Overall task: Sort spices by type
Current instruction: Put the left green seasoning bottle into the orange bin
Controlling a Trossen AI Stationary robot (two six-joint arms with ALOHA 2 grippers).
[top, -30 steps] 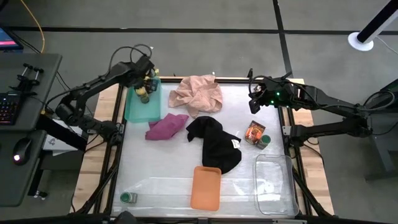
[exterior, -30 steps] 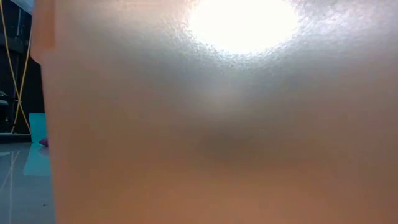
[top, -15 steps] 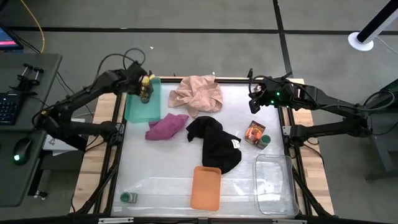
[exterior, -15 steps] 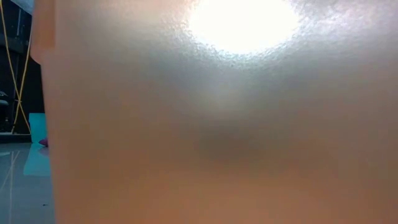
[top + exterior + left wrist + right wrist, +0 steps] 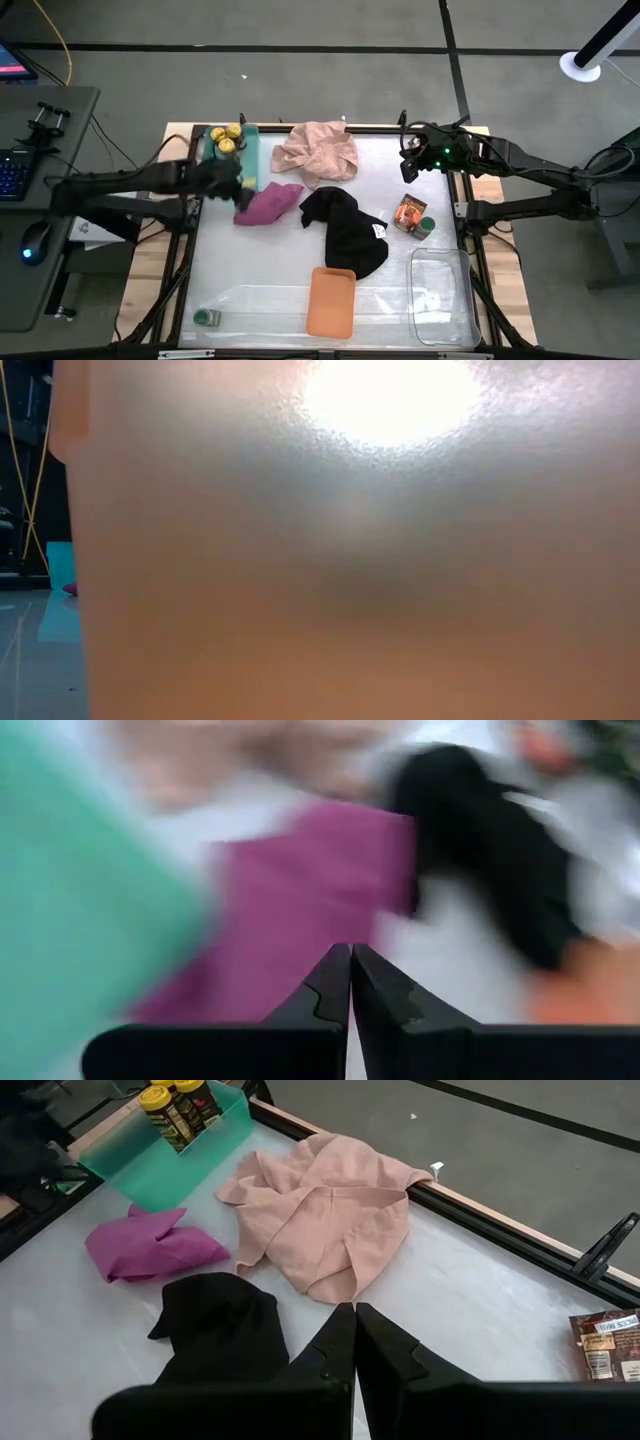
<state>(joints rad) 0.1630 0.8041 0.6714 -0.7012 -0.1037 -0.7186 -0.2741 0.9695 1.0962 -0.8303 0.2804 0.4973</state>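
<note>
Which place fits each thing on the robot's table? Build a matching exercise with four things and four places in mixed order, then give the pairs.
Things:
1. yellow-lidded jars
2. printed packet
3. orange tray
4. magenta cloth

Places:
A. near edge, beside the clear tray
B. beside the green tray's near end
C. inside the green tray, far end
D. right side, next to a green-lidded jar

Pairs: 1-C, 2-D, 3-A, 4-B

A: What do the two arms look like?
B: Both are dark, built of slim tubular links with bulkier joints. The right arm shows small green lights at its wrist, near the table rim.
A: And the fingers?
B: Matte black, wedge-shaped, tapering to narrow tips, with notched inner edges.
</note>
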